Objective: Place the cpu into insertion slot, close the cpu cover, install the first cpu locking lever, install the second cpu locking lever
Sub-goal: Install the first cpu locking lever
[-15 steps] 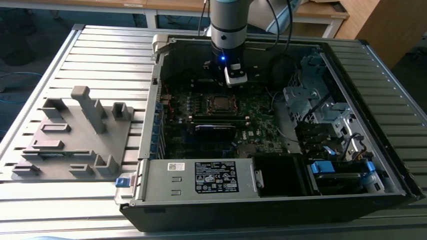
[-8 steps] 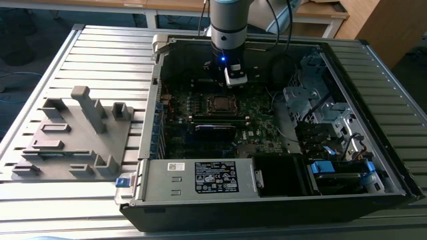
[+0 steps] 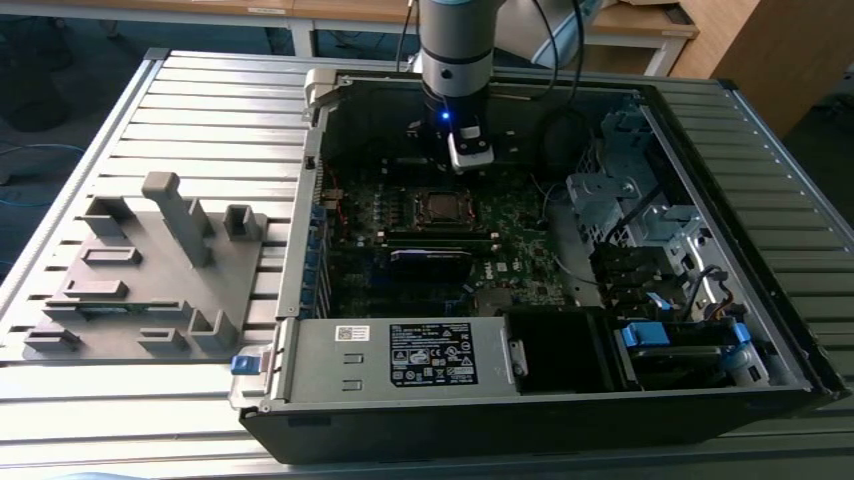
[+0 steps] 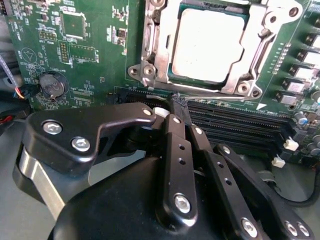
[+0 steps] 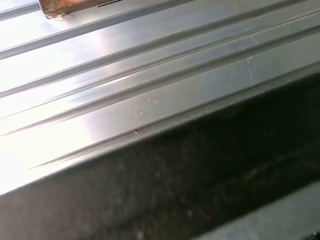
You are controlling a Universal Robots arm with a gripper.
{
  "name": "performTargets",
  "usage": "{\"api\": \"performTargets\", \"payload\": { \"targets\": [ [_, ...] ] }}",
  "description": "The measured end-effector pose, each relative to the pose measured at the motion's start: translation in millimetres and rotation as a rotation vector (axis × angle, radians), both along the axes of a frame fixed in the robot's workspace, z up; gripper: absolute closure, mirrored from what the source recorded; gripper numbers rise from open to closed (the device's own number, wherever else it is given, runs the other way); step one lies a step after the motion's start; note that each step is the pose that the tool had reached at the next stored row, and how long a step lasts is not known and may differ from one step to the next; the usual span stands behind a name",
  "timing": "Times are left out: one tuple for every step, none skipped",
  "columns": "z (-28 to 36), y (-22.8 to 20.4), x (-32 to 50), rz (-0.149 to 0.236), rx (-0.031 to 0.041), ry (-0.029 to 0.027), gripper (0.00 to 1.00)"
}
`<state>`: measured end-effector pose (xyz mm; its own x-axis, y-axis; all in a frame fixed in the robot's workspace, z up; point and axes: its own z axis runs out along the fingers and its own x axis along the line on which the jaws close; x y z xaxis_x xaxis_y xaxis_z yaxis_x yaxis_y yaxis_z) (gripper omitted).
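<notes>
The chip [image 3: 438,207] lay beneath its lowered cover [image 4: 161,55], mid-frame in the exterior view, the gripper [image 4: 177,102] pinched shut just beside; whether the levers were latched, I couldn't tell.

Found no legible wording except "DELL" on the motherboard. Noted a black-and-white label [image 3: 434,353] and a small white sticker [image 3: 351,333] on the grey power supply box [image 3: 314,362], print unreadable. Saw white printed marks on the green motherboard [image 4: 112,67]: a solid triangle [image 4: 261,106] just off the cpu cover [image 4: 161,55] corner, a circled sign [image 4: 28,55], other lettering unreadable.
</notes>
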<state>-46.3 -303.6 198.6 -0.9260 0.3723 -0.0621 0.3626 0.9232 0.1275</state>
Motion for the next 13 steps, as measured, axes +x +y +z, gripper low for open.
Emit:
{"api": "performTargets", "payload": {
  "targets": [
    [0.0,0.2,-0.2,-0.001,0.0000,-0.0001,0.89],
    [-0.1,0.2,-1.0,-0.001,0.0002,-0.0015,0.89],
    [-0.3,0.2,-2.0,-0.001,0.0012,-0.0050,0.89],
    [-0.5,0.2,-2.4,-0.001,0.0019,-0.0094,0.89],
    [-0.8,0.2,-2.8,-0.001,0.0023,-0.0145,0.89],
    [-1.1,0.3,-3.2,-0.001,0.0025,-0.0195,0.89],
    [-1.4,0.3,-3.5,-0.001,0.0026,-0.0251,0.89],
    [-1.7,0.3,-3.8,-0.001,0.0026,-0.0307,0.89],
    [-1.8,0.3,-3.9,-0.001,0.0025,-0.0341,0.89],
    [-1.8,0.3,-3.9,-0.001,0.0025,-0.0347,0.89],
    [-1.8,0.3,-3.9,-0.001,0.0025,-0.0349,0.89],
    [-1.8,0.3,-3.9,-0.001,0.0025,-0.0351,0.89],
    [-1.8,0.2,-3.9,-0.001,0.0025,-0.0352,0.89]
  ]
}}
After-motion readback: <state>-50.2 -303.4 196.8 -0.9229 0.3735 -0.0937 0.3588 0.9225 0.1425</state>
